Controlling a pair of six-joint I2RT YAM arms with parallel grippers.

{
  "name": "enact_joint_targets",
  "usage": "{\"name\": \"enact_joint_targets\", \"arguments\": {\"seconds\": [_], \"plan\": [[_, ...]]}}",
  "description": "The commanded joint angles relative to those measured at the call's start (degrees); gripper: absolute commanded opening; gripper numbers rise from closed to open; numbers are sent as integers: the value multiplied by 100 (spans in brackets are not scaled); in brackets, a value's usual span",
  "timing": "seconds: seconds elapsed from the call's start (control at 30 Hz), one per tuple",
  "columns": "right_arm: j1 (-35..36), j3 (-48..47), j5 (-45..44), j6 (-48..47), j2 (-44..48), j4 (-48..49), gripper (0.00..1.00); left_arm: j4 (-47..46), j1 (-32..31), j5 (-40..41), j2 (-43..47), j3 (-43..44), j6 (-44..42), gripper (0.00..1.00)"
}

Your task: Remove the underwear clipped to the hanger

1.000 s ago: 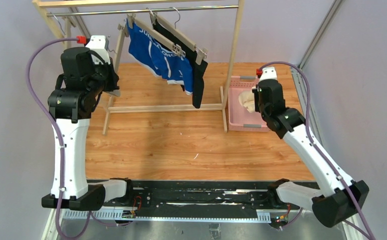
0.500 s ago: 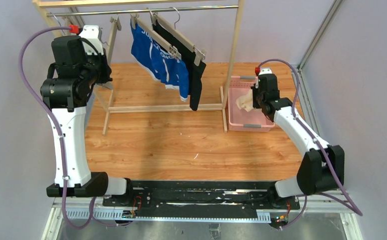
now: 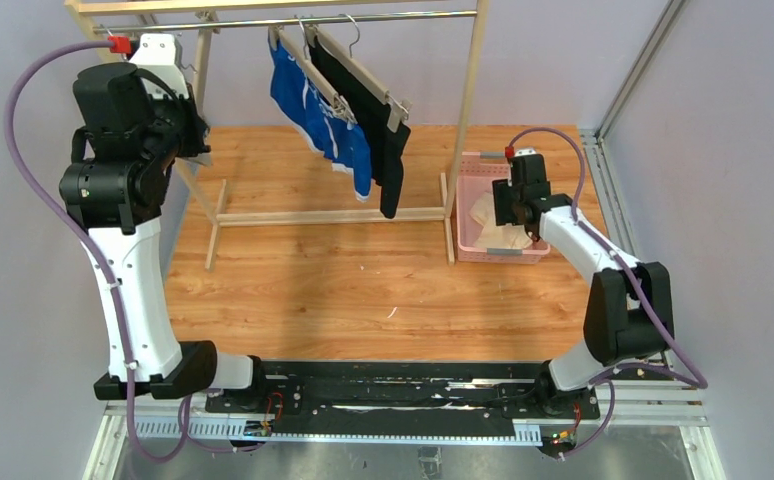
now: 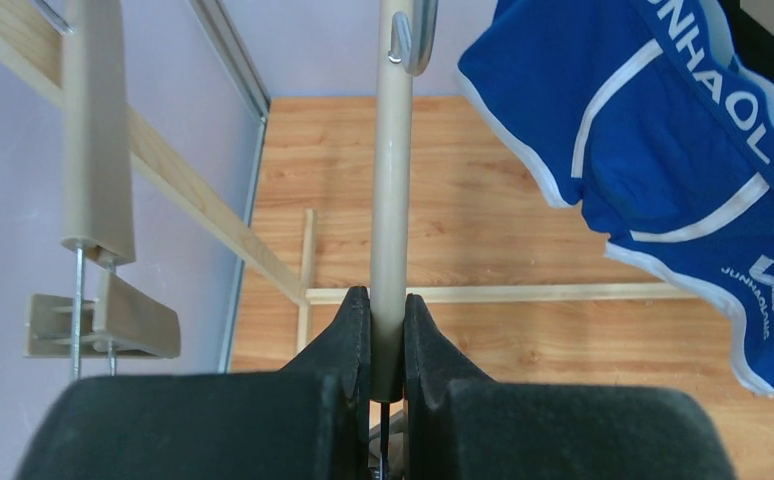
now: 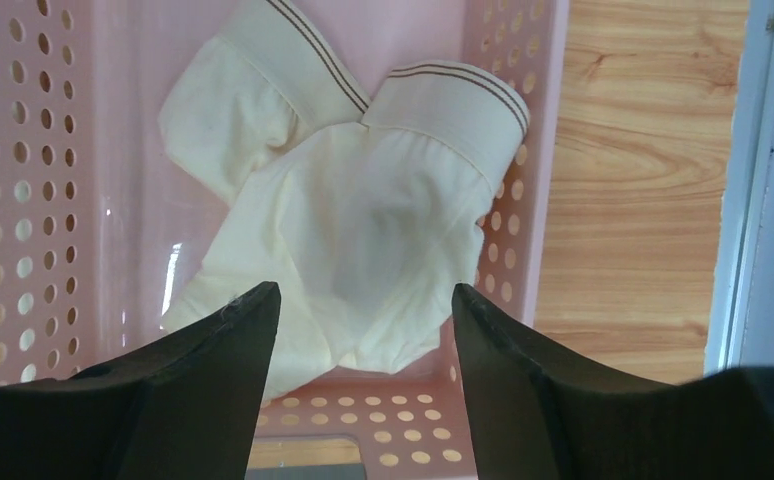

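Observation:
Blue underwear with white lettering and black underwear hang clipped to hangers on the metal rail. Cream underwear lies loose in the pink basket. My right gripper hovers open just above it, with nothing between the fingers. My left gripper is shut on the beige bar of a bare hanger at the rail's left end, left of the blue pair.
The wooden rack's legs and low crossbar stand on the wood floor. Another bare beige hanger with a clip hangs left of the held one. Grey walls close in on the left and right, and a metal frame post stands at the right.
My right gripper dropped lower over the basket and opened, letting the cream underwear fall in. My left arm slid the bare hanger leftward along the rail, away from the blue pair.

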State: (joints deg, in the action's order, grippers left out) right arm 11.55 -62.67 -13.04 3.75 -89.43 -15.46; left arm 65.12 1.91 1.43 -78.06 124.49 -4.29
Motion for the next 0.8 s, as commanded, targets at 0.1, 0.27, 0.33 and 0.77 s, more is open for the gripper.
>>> {"name": "enact_joint_targets", "arguments": {"seconds": [0.1, 0.27, 0.33, 0.77], "plan": [[-65, 310, 69, -86, 919, 104, 66, -324, 136, -76, -337, 416, 9, 0], [-60, 380, 220, -72, 1418, 67, 66, -325, 243, -148, -622, 651, 9, 0], [-62, 440, 261, -85, 1613, 74, 67, -346, 306, -179, -713, 736, 16, 0], [-26, 581, 535, -41, 1884, 149, 68, -796, 678, -523, -820, 634, 117, 0]]}}
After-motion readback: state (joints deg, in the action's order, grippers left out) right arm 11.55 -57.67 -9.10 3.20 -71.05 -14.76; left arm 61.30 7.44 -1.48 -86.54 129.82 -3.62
